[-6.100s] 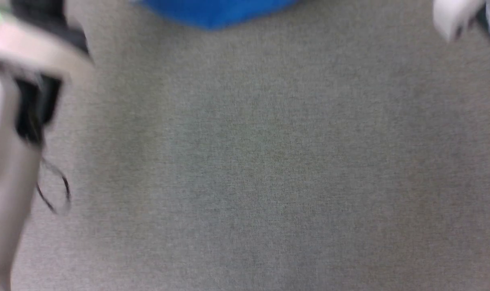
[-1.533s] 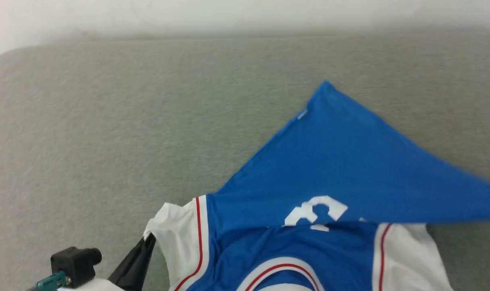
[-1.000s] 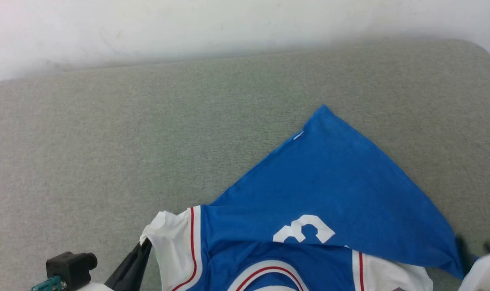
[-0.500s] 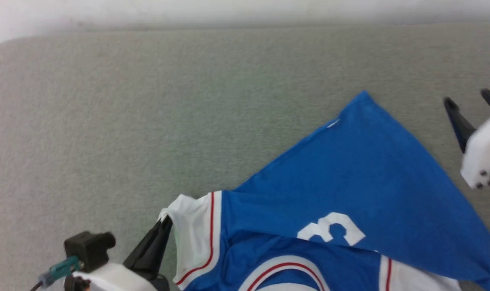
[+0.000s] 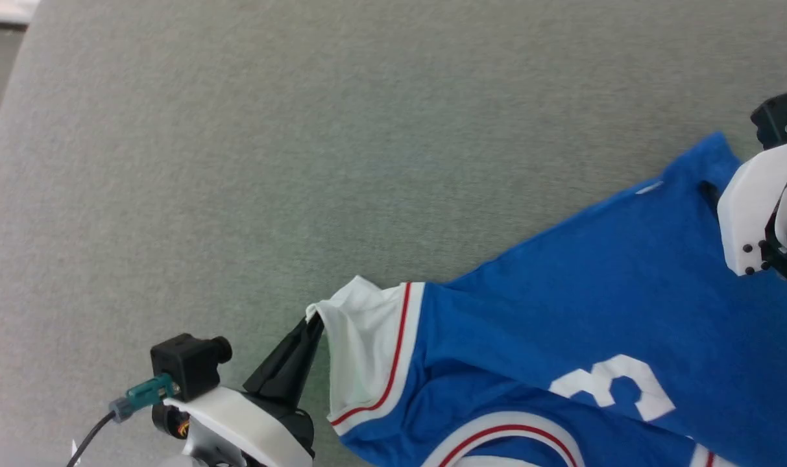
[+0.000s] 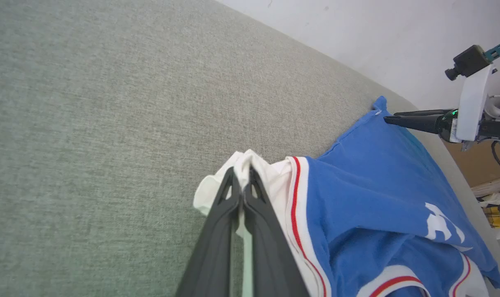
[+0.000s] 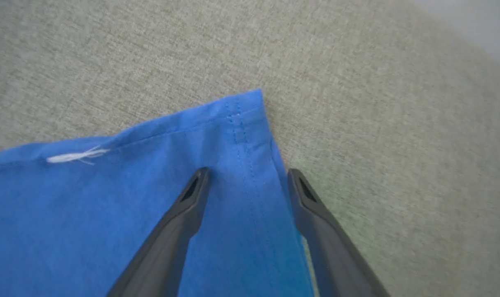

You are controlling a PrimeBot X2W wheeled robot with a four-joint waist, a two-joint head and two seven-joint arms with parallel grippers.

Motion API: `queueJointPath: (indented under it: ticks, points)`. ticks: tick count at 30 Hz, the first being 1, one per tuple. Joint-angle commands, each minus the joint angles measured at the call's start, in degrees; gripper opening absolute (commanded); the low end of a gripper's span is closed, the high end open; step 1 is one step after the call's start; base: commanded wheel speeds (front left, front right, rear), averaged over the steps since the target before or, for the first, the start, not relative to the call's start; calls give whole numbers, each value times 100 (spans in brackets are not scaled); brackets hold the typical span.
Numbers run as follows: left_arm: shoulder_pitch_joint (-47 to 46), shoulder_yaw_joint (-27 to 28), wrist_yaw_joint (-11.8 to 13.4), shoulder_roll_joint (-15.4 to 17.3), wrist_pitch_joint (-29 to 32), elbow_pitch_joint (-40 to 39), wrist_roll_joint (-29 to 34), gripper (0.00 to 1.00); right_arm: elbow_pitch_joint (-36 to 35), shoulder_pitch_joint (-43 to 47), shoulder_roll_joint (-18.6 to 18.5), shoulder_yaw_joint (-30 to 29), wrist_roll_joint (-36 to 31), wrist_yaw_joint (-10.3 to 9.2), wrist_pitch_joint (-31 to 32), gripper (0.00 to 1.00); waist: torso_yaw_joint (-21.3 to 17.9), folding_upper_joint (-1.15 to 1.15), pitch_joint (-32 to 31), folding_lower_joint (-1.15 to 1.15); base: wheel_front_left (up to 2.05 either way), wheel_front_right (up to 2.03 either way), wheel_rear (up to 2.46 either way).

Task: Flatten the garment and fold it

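The grey surface (image 5: 302,162) carries the shirt (image 5: 562,311) at its near right, lying skewed with the blue body doubled over itself, so flattening looks only partly done and no fold is begun. The left gripper (image 6: 242,173) is pinched tight on the white sleeve (image 5: 367,344). The right gripper (image 7: 247,172) stands wide apart astride the hem corner (image 7: 245,109), gripping nothing
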Motion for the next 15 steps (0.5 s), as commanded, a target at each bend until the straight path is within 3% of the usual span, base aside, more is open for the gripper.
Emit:
queueJointPath:
  ticks: [1, 2, 3, 4, 9, 15]
  points:
    - [-122, -23, -65, -64, -36, 72, 39, 0, 175, -90, -34, 68, 49, -6, -46, 100, 365, 0, 323, -1, 0, 0, 0]
    - [-137, -34, -76, -79, -42, 100, 39, 0, 271, -84, -48, 111, 84, -6, -26, 100, 388, 0, 331, -1, 0, 0, 0]
    - [-147, -42, -85, -89, -49, 126, 41, 0, 363, -73, -60, 152, 134, -6, 19, 41, 402, 0, 334, -1, 0, 0, 0]
    - [-153, -47, -89, -97, -56, 149, 41, 0, 442, -66, -62, 153, 185, -6, 59, 0, 412, 0, 334, -1, 0, 0, 0]
    - [-127, -29, -73, -87, -84, 225, 26, 0, 572, -63, -105, 173, 269, -6, 79, 0, 358, 0, 253, -1, 0, 0, 0]
    - [-152, 47, 22, 40, -109, 254, 130, 0, 514, -75, -72, 52, 209, -6, -429, 0, 108, 0, -48, -1, 0, 0, 0]
